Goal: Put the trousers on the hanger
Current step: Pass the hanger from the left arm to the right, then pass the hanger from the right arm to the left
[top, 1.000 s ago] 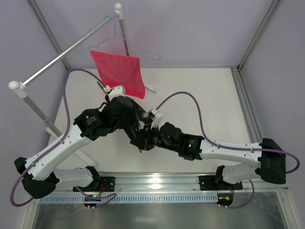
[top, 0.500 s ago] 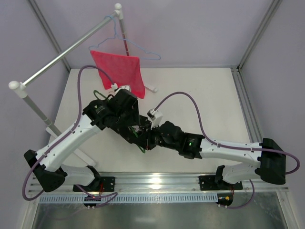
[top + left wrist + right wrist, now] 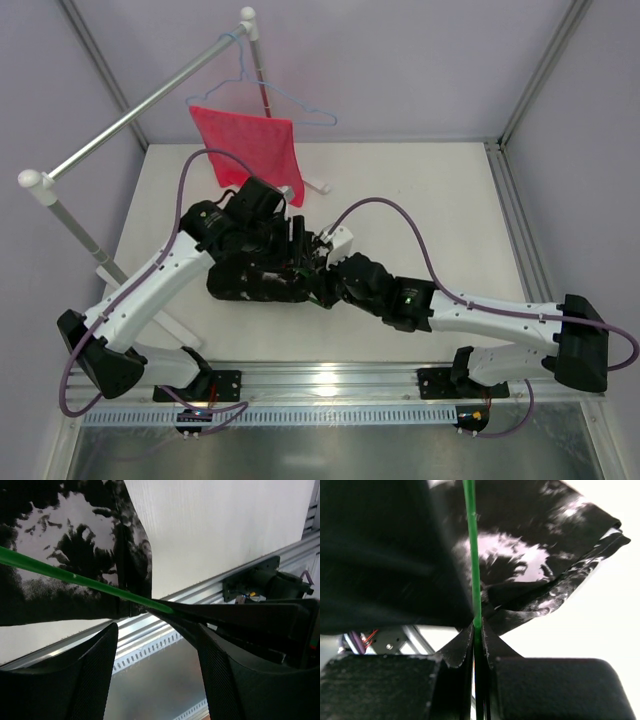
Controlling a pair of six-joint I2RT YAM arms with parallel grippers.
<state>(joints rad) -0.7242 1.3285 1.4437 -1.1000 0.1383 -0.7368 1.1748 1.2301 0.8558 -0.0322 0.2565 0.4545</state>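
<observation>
The trousers, black with white splotches, hang in a bunch near the table's middle and drape over the thin green hanger. My right gripper is shut on the hanger's green bar, with trousers fabric just beyond its fingertips. In the top view the right gripper sits at the trousers' right end. My left gripper stands open just below the bar, with nothing between its fingers; from above the left gripper is right over the trousers.
A red mesh cloth hangs on a pale blue wire hanger from the rack's rail at the back left. The rack's pole stands at the left. A metal rail runs along the near edge.
The left arm has moved a little to the right. The trousers have dropped into a wider bunch to the left of the right gripper. The right jaws have closed a little tighter on the hanger.
</observation>
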